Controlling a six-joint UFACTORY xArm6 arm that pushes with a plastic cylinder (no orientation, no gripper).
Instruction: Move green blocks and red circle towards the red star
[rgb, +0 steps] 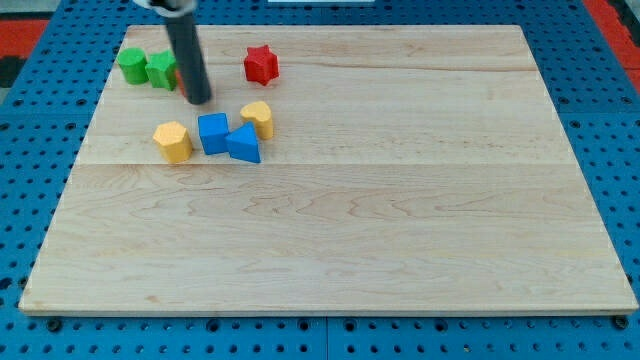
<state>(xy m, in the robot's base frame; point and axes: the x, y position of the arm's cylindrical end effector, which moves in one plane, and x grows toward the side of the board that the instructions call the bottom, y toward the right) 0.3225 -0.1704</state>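
The red star (261, 64) lies near the board's top left. Two green blocks sit side by side at the view's far top left: one (131, 65) at the left and one (160, 70) just right of it. The red circle is almost wholly hidden behind my rod; only a red sliver (179, 79) shows next to the right green block. My tip (199, 99) rests just right of the green blocks and left of the red star, a little below both.
Below my tip lies a cluster: a yellow hexagon (172, 140), a blue cube (212, 132), a blue triangle (243, 144) and a yellow block (258, 118). The wooden board (400, 200) lies on a blue pegboard.
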